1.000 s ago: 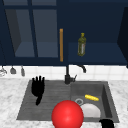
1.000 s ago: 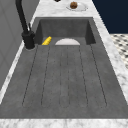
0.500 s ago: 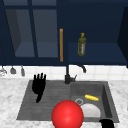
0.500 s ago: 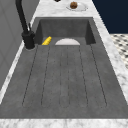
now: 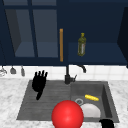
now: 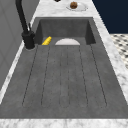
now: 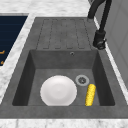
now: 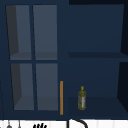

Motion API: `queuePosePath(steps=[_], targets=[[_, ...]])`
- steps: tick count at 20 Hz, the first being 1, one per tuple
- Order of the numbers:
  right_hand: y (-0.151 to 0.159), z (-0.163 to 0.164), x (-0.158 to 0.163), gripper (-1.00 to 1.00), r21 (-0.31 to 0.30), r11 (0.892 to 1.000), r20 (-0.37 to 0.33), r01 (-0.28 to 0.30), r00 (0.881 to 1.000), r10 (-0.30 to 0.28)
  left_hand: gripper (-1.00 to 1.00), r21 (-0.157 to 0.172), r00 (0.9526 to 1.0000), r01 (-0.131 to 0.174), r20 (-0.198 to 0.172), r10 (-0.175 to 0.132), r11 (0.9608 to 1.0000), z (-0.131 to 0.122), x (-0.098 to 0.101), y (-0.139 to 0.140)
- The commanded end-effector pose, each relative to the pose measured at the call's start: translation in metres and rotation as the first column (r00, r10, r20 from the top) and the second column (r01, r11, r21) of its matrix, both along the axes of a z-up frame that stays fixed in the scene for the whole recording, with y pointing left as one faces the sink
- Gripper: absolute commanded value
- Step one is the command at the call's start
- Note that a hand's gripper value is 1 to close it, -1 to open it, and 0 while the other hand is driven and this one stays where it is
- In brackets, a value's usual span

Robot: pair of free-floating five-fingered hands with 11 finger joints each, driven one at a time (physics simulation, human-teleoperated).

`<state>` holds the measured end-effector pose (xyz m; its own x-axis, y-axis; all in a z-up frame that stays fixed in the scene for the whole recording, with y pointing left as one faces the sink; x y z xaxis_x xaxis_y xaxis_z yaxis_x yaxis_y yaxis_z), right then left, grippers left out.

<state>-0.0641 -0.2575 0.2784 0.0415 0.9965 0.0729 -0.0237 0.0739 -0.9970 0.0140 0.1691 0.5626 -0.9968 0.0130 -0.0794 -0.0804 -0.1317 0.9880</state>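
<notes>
My left hand (image 5: pixel 39 83) hangs open above the sink's draining board (image 5: pixel 45 100), fingers straight and pointing up; its fingertips (image 8: pixel 40 125) reach the upper view's bottom edge. My right hand (image 5: pixel 107 123) is a dark shape at the bottom edge, by the basin's front right corner. A red ball (image 5: pixel 67 115) shows in front of the sink's near rim. In the basin lie a white plate (image 7: pixel 58 90) and a yellow corn cob (image 7: pixel 90 94), beside the drain (image 7: pixel 82 80). Neither hand touches anything.
A black faucet (image 5: pixel 67 75) stands behind the sink. An olive bottle (image 8: pixel 81 98) sits on the open cabinet shelf, right of glass doors with a wooden handle (image 8: pixel 61 97). Utensils (image 5: pixel 12 70) hang on the left wall. A small dish with a brown item (image 6: pixel 73 5) rests on the counter.
</notes>
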Motion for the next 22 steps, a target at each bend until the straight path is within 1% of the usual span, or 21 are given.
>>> queuePosePath(steps=[1,6,15,19,20,21,22], targets=[[0.0,0.0,0.0,0.0,0.0,1.0,0.0,0.0,1.0,0.0,-1.0,0.065,0.9932,0.11,0.031,-0.112,0.9918,0.009,-0.001,0.0],[0.0,0.0,0.0,0.0,0.0,1.0,0.0,0.0,1.0,0.0,-1.0,0.074,0.9906,0.133,0.024,-0.135,0.9884,0.024,-0.006,0.0],[0.0,0.0,0.0,0.0,0.0,1.0,0.0,0.0,1.0,0.0,-1.0,0.086,0.9863,0.163,0.014,-0.164,0.9829,0.055,-0.019,0.0],[0.0,0.0,0.0,0.0,0.0,1.0,0.0,0.0,1.0,0.0,-1.0,0.098,0.9879,0.155,-0.002,-0.155,0.9831,0.073,-0.021,0.0],[0.0,0.0,0.0,0.0,0.0,1.0,0.0,0.0,1.0,0.0,-1.0,0.101,0.9898,0.142,-0.003,-0.143,0.9847,0.077,-0.021,-0.003],[0.0,0.0,0.0,0.0,0.0,1.0,0.0,0.0,1.0,0.0,-1.0,0.1,0.9903,0.139,-0.007,-0.139,0.9853,0.083,-0.023,-0.005],[0.0,0.0,0.0,0.0,0.0,1.0,0.0,0.0,1.0,0.0,-1.0,0.095,0.9889,0.148,-0.002,-0.148,0.9844,0.085,-0.022,-0.004]])
